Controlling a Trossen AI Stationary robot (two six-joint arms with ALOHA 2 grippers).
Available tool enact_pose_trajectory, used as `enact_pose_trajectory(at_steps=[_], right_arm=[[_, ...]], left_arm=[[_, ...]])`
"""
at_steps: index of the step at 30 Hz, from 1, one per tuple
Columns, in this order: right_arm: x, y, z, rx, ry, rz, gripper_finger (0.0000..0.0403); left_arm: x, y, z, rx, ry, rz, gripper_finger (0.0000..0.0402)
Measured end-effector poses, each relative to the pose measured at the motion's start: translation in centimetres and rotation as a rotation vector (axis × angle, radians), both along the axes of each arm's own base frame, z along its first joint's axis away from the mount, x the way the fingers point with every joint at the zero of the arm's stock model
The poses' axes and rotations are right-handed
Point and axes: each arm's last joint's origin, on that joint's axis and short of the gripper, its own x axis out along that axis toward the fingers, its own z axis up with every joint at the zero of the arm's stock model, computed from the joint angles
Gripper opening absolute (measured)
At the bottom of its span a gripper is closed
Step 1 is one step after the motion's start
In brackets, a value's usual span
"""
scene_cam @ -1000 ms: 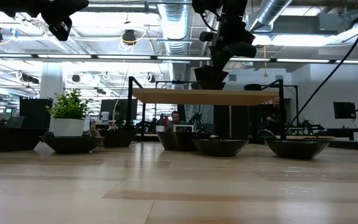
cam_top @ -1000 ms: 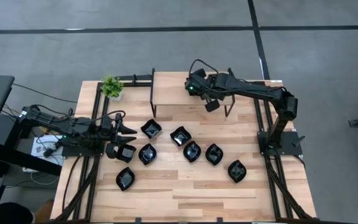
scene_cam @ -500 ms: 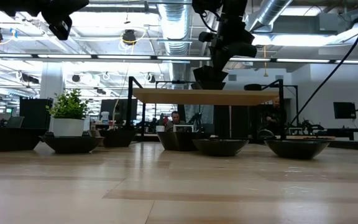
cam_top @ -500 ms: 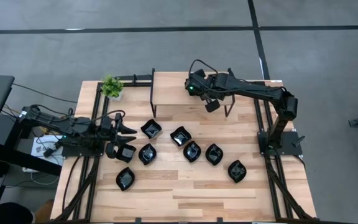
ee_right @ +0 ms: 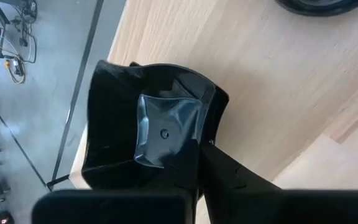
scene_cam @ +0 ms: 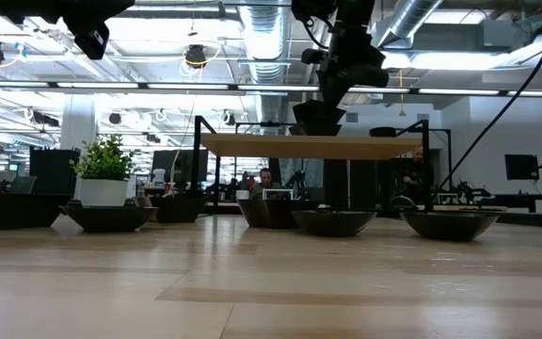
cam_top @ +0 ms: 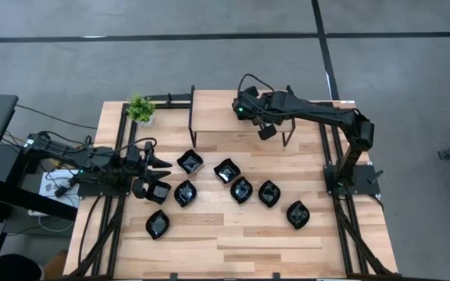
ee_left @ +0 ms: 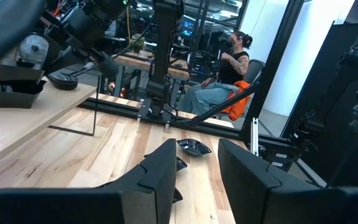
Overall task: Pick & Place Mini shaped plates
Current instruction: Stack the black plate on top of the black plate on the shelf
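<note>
Currently | right gripper point(ee_right: 197, 163) clenched on wavy-edged square plate point(ee_right: 151, 134) rim over shelf point(cam_top: 241, 125) | glossy, stiff, probably slippery | left gripper point(ee_left: 194, 168) parted, empty

The right gripper point(cam_top: 242, 106) sits at the upper centre of the high view, fingers pinched. The left gripper point(cam_top: 161, 164) waits at centre left, fingers parted.

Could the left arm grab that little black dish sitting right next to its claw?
Probably yes. The left gripper stands open and empty just beside the black dish. The right gripper is busy far off over the raised shelf, pinching a square dish.
</note>
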Motion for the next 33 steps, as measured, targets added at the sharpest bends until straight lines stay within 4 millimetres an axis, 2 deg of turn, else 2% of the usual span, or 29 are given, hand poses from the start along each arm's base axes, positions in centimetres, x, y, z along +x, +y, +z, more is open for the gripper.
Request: enact_pose_trajectory(at_steps=[9,13,18,23,27,33], right_arm=[[1.7,-0.7,-1.9,0.046,-0.02,0.015,0.0038],[1.5,-1.0,-1.5,0.014,0.0,0.06,0.0042],[0.6,-1.1,0.2,-0.048,-0.032,0.062,0.0045],[0.1,-1.0,1.0,-0.085,-0.03,0.063,0.0046],[-0.7,-0.7,2.8,-0.15,-0.04,0.155,0.0045],[-3.3,1.9,8.3,-0.377,-0.065,0.509,0.0045]], left_arm=[[0.0,0.0,0.0,0.0,0.0,0.0,0.0121],[0.0,0.0,0.0,-0.004,0.0,-0.017,0.0121],[0.0,-0.1,0.0,-0.002,-0.001,-0.03,0.0121],[0.0,-0.1,0.1,0.0,-0.007,-0.03,0.0121],[0.0,-0.1,0.0,0.001,-0.003,-0.029,0.0121],[0.0,-0.1,-0.1,0.005,0.01,-0.03,0.0121]])
